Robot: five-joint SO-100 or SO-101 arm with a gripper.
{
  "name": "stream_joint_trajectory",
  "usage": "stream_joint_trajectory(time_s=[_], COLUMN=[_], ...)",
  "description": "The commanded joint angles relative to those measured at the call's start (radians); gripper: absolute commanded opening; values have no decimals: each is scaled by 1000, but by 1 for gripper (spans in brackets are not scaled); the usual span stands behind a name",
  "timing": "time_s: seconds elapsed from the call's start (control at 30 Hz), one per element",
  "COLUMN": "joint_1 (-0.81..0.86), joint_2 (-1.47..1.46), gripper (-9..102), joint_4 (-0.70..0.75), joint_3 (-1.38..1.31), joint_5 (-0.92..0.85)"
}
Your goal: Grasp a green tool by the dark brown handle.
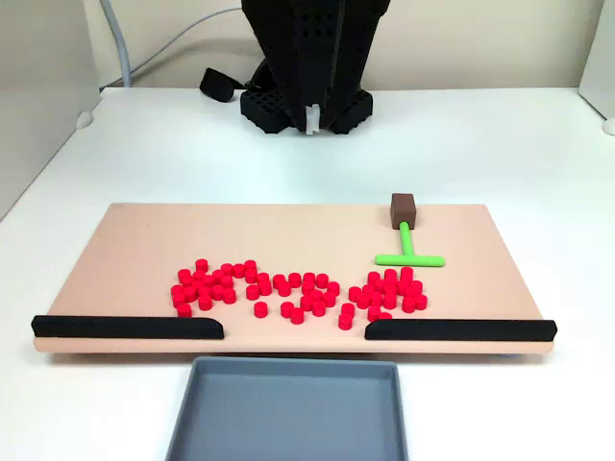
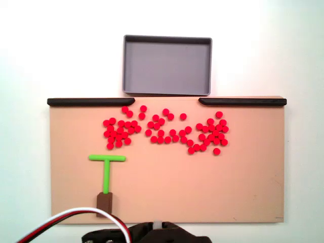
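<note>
While the gripper is closed, the green tool (image 2: pixel 107 172) points its dark brown handle (image 2: pixel 105 202) toward it.

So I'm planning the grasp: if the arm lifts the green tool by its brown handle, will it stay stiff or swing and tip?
The green tool looks like rigid plastic, its thin stem straight, so it probably won't flop. It is likely light. The dark brown handle is blocky with flat faces, so it should grip squarely; the crossbar end may droop if pinched loosely. Lying flat on the board, it seems unlikely to roll.
</note>
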Motion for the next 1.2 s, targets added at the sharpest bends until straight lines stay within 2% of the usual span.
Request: stream_joint_trajectory(time_s=[0.0, 1.17], joint_1=[-5, -9], joint_2=[3, 11], gripper=[0, 0], joint_4=[-2, -2], joint_3=[-32, -32], joint_5=[0, 3])
